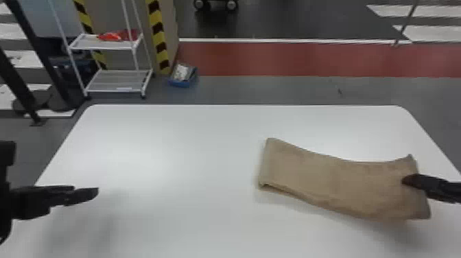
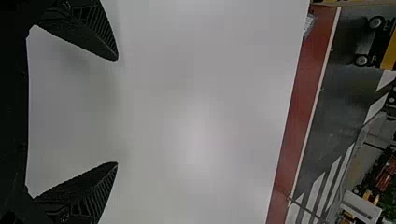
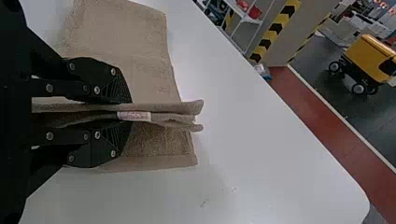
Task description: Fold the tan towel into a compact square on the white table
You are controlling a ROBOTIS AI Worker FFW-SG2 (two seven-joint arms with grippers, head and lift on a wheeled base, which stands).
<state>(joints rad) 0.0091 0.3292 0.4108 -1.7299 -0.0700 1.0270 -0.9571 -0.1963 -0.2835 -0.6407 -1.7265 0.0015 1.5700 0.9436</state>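
Right gripper (image 3: 128, 114) clamps tan towel (image 1: 329, 178) at right end; left gripper (image 2: 117, 111) open. I'd fold leftward, low, keeping edges aligned.

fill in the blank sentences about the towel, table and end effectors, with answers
The tan towel is gripped by the robot's ____ arm.
The left end effector is holding ____.
The table is ____ in colour.
The small label is on the ____.

Missing words: right; nothing; white; towel

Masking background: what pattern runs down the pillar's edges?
Pillar edge: yellow and black diagonal stripes, clearest in the head view.
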